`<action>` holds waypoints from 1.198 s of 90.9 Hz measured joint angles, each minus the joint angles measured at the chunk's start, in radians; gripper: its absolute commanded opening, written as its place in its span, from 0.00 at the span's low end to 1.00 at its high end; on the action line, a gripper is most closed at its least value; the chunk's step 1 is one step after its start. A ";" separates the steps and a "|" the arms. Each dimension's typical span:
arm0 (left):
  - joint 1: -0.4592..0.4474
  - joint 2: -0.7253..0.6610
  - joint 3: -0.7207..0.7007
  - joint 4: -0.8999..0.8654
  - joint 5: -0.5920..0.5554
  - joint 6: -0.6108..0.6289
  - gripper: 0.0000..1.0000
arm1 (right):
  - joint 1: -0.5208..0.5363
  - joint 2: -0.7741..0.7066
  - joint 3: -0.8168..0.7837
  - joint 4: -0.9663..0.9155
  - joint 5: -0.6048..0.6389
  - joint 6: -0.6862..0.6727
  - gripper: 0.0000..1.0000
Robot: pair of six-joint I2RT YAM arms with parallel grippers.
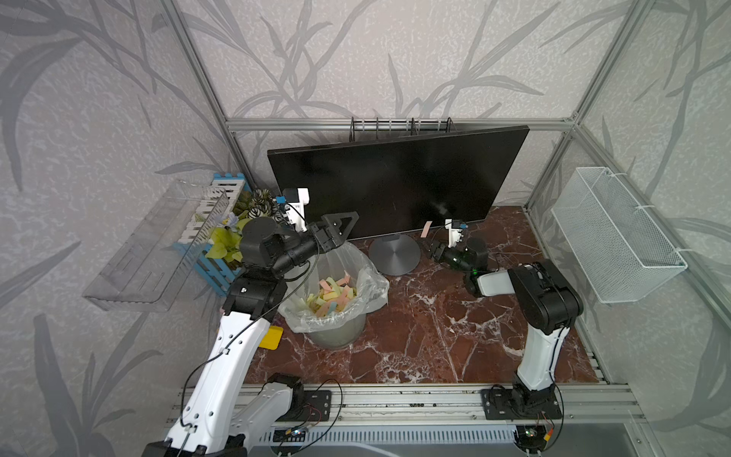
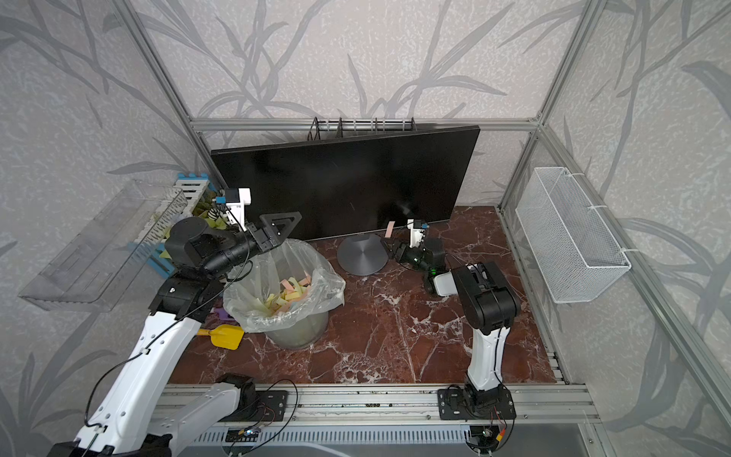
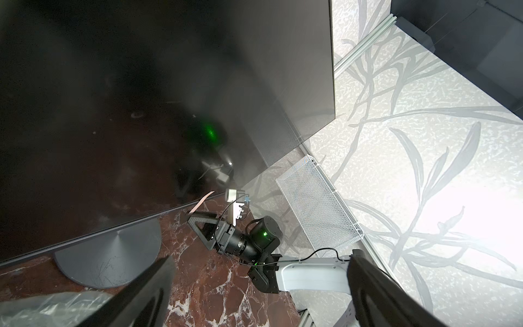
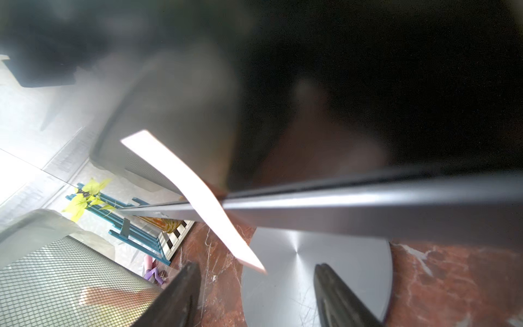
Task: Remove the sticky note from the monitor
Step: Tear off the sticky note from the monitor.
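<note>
Because the sticky note [image 4: 203,198] is a thin, limp pink strip, stuck by its far end to the monitor [image 4: 368,203] and curling free past the lower bezel, we judge it light and easily creased. Its loose tip hangs just ahead of our right gripper [image 4: 256,271], between jaws that stand apart. We would pinch there and peel gently.

Top views high, looking down, wrist cameras close, all sharing monitor [image 1: 395,182]
</note>
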 measured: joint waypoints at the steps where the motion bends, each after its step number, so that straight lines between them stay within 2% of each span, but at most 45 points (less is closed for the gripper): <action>1: 0.000 0.000 0.000 0.000 0.000 0.000 1.00 | 0.000 0.000 0.000 0.002 -0.001 0.002 0.61; 39: 0.000 0.000 0.000 0.000 0.005 0.001 1.00 | 0.000 0.000 0.000 0.065 -0.021 0.075 0.23; 57: 0.000 -0.002 0.000 0.000 0.005 0.001 1.00 | 0.000 0.000 -0.003 0.081 -0.024 0.098 0.00; 84: 0.000 -0.031 -0.002 0.001 0.001 0.000 1.00 | 0.002 -0.080 -0.101 0.083 -0.021 0.150 0.00; 99: 0.000 -0.061 -0.015 0.006 -0.021 0.000 1.00 | 0.038 -0.241 -0.169 0.001 -0.013 0.137 0.00; 109: 0.000 -0.082 -0.017 -0.013 -0.076 0.003 1.00 | 0.114 -0.402 -0.161 -0.151 -0.002 0.067 0.00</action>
